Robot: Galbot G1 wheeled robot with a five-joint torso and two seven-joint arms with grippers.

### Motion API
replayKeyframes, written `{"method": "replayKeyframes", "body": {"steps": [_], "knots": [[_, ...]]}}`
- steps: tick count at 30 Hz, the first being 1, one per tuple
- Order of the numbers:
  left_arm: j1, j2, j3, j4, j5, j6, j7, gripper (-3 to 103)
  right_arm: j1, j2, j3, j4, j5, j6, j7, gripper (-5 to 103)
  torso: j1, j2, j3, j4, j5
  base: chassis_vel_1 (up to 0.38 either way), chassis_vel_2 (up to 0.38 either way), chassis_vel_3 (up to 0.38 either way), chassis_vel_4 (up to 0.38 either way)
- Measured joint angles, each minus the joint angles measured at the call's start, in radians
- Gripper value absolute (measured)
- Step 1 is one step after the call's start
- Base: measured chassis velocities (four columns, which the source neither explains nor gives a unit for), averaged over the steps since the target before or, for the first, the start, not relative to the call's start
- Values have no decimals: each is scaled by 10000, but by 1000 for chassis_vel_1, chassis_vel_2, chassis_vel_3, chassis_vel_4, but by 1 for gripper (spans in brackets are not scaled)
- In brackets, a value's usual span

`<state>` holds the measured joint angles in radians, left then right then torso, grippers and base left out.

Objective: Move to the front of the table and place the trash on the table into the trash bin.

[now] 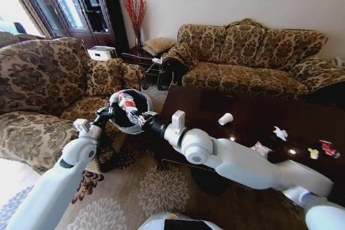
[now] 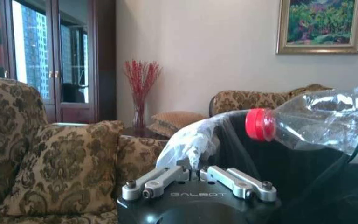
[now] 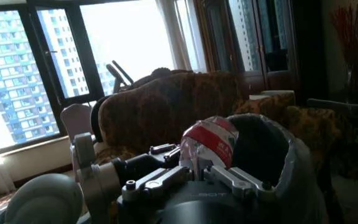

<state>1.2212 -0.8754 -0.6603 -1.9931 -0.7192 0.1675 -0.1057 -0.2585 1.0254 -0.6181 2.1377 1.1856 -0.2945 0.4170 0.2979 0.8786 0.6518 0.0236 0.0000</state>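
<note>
The left gripper (image 1: 106,116) is clenched on the rim of the trash bin (image 1: 123,127), holding the white-rimmed, black-lined bin up in the air just left of the surface's (image 1: 215,106) near left corner, in front of the patterned armchair (image 1: 43,84). In the left wrist view its fingers (image 2: 160,179) pinch the white rim. The right gripper (image 1: 141,118) reaches across from the right to the bin's mouth and is grasping the clear plastic bottle (image 1: 126,102), whose red label shows over the opening; in the left wrist view the bottle's red cap (image 2: 258,124) points over the black liner. On the glossy dark surface lie the rest of the trash: a white paper cup (image 1: 225,118) on its side toward the middle, a crumpled white wrapper (image 1: 280,132) farther right, another wrapper (image 1: 261,149) near the front edge beside the right arm, a yellowish scrap (image 1: 313,153) and a crushed red-white can (image 1: 327,148) near the right end. A patterned sofa (image 1: 253,57) stands beyond the surface.
</note>
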Motion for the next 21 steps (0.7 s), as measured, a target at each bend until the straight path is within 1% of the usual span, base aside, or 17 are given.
{"method": "replayKeyframes", "body": {"steps": [4, 5, 6, 9, 11, 14, 15, 18, 19, 20, 21], "knots": [[0, -8, 7, -107, 0, 0, 1, 3, -84, 105, 100, -171, -15, -160, 54, 2, 0, 0, 0, 1, 1, 0, 0, 0, 0], [-1, -23, 15, -137, -2, 7, 0, 3, -104, 152, 167, -225, -55, -234, 25, -1, -1, 0, 0, 2, 1, 0, 0, 0, 0], [-1, -23, 15, -137, -2, 7, 0, 3, -104, 152, 167, -225, -55, -234, 25, -1, -1, 0, 0, 2, 1, 0, 0, 0, 0], [5, -69, 19, -287, -8, 76, -41, 3, -108, 372, 363, -439, -212, -382, -27, 14, 0, 0, 0, 3, 0, 0, 0, 0, 0], [25, -78, 12, -344, -11, 89, -44, 3, -86, 418, 374, -488, -238, -386, -24, 14, 0, 0, 0, 3, 1, 0, 0, 0, 0], [123, -127, -33, -478, -7, 114, -48, 3, 0, 510, 399, -557, -312, -386, -21, 30, 0, 0, 0, 2, 1, 0, 0, 0, 0], [123, -127, -33, -478, -7, 114, -48, 3, 0, 510, 399, -557, -312, -386, -21, 30, 0, 0, 0, 2, 1, 0, 0, 0, 0], [233, -213, -61, -567, 37, 120, -55, 3, 77, 539, 419, -559, -385, -360, 0, 47, 0, 0, 0, 3, 0, 0, 0, 0, 0], [233, -213, -61, -567, 37, 120, -55, 3, 77, 539, 419, -559, -385, -360, 0, 47, 0, 0, 0, 3, 0, 0, 0, 0, 0], [281, -242, -75, -610, 50, 146, -60, 3, 98, 534, 484, -552, -492, -324, -6, 52, 0, 0, 0, 3, 0, 0, 0, 0, 0], [326, -261, -94, -658, 58, 187, -63, 3, 122, 521, 571, -538, -587, -275, -9, 52, 0, 0, 0, 3, 0, 0, 0, 0, 0]]}}
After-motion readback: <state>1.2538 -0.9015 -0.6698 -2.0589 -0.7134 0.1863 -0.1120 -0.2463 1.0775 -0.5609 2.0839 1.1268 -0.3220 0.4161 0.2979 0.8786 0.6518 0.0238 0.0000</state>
